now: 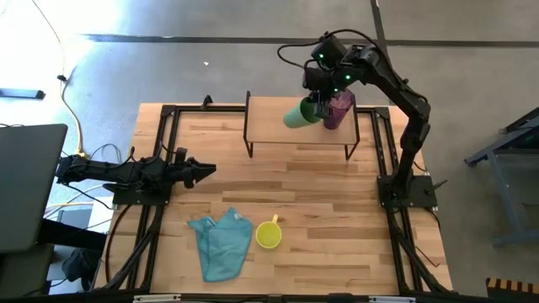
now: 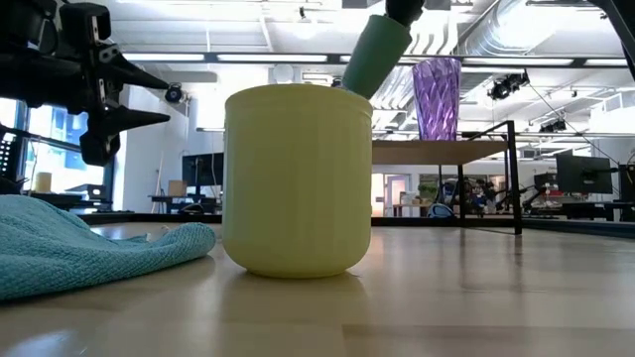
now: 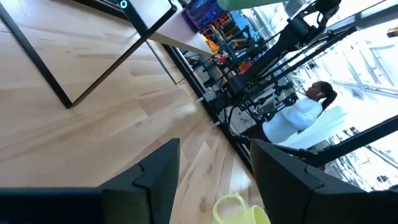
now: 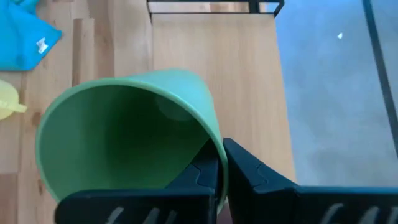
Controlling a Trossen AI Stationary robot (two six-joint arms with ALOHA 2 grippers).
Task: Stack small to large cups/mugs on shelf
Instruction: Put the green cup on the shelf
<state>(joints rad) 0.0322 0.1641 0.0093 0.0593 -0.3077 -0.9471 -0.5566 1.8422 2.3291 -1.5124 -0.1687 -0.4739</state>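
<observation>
Three plastic drinking vessels in all: one small yellow mug with a handle point(image 1: 269, 235), one medium green cup point(image 1: 299, 114), and one taller translucent purple tumbler point(image 1: 338, 109). One crumpled teal cloth point(image 1: 221, 242). One small light-wood shelf on thin dark metal legs point(image 1: 271, 115). One large slatted wooden worktop point(image 1: 286, 202). Two dark robot arms, each with one two-finger claw: the left claw point(image 1: 206, 171) and the right claw point(image 1: 320, 103). One person in a white top point(image 3: 305, 115) shows beyond the worktop.

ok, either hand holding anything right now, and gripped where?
The right hand holds the green cup tilted above the shelf, pinching its rim wall. The left hand is open, holding nothing.
</observation>
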